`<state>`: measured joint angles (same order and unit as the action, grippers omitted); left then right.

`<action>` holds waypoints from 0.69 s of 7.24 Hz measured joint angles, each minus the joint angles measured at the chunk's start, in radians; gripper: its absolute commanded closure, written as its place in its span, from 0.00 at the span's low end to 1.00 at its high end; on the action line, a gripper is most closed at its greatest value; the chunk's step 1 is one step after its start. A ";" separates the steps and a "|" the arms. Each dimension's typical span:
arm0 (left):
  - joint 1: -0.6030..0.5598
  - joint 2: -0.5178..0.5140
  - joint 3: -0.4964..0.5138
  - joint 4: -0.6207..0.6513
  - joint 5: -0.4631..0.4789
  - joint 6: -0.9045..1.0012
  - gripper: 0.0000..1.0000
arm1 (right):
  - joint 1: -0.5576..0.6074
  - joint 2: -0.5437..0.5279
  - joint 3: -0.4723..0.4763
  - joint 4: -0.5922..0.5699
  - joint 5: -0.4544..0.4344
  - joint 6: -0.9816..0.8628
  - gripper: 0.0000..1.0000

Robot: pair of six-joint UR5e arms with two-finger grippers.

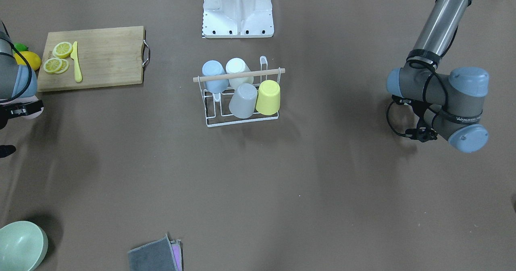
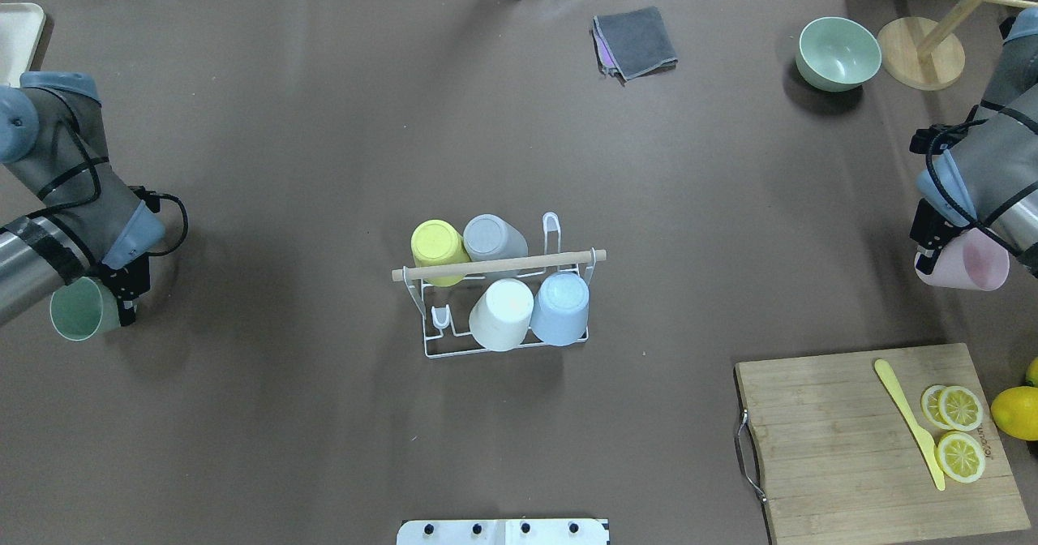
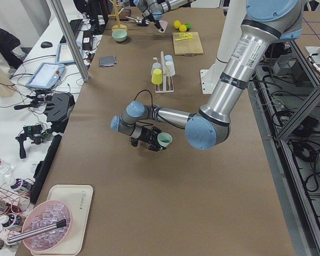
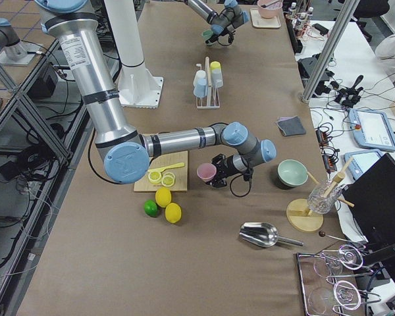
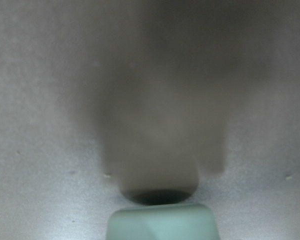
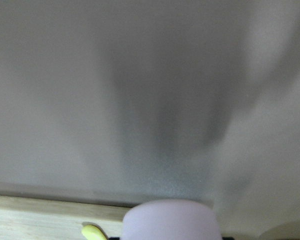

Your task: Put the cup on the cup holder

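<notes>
Nearest the robot, right of the rack (image 2: 499,265), we see a board (image 2: 851,431) bearing lemon slices (image 2: 961,457) and a knife (image 2: 912,425). The rack stands mid-table with four cups upturned on its prongs: white (image 2: 503,314), blue (image 2: 561,308), yellow (image 2: 438,245) and grey (image 2: 491,237). Well left of the rack, the left gripper (image 2: 113,302) has its jaws clamped on a green cup (image 2: 77,311), held sideways above the table. Well right of the rack, the right gripper (image 2: 932,249) grips a pink cup (image 2: 969,269) the same way. Beyond the rack we find a cloth (image 2: 636,40) and a bowl (image 2: 838,52).
</notes>
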<state>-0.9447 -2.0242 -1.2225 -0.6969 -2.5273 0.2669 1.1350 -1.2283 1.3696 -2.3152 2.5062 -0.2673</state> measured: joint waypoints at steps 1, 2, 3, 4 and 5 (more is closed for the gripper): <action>-0.001 -0.002 -0.004 0.020 0.000 0.000 1.00 | 0.013 0.001 0.001 0.000 0.031 -0.017 0.76; -0.004 -0.005 -0.016 0.052 0.001 0.001 1.00 | 0.021 0.001 0.002 0.001 0.065 -0.032 0.76; -0.007 -0.007 -0.036 0.091 0.002 0.002 1.00 | 0.026 0.000 0.002 0.009 0.096 -0.039 0.76; -0.015 -0.008 -0.060 0.128 0.004 0.003 1.00 | 0.031 -0.005 0.001 0.038 0.127 -0.041 0.76; -0.029 -0.008 -0.086 0.156 0.005 0.003 1.00 | 0.035 -0.013 -0.001 0.072 0.160 -0.041 0.76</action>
<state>-0.9735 -2.0323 -1.3085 -0.5408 -2.5220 0.2698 1.1695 -1.2414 1.3682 -2.2429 2.6662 -0.3085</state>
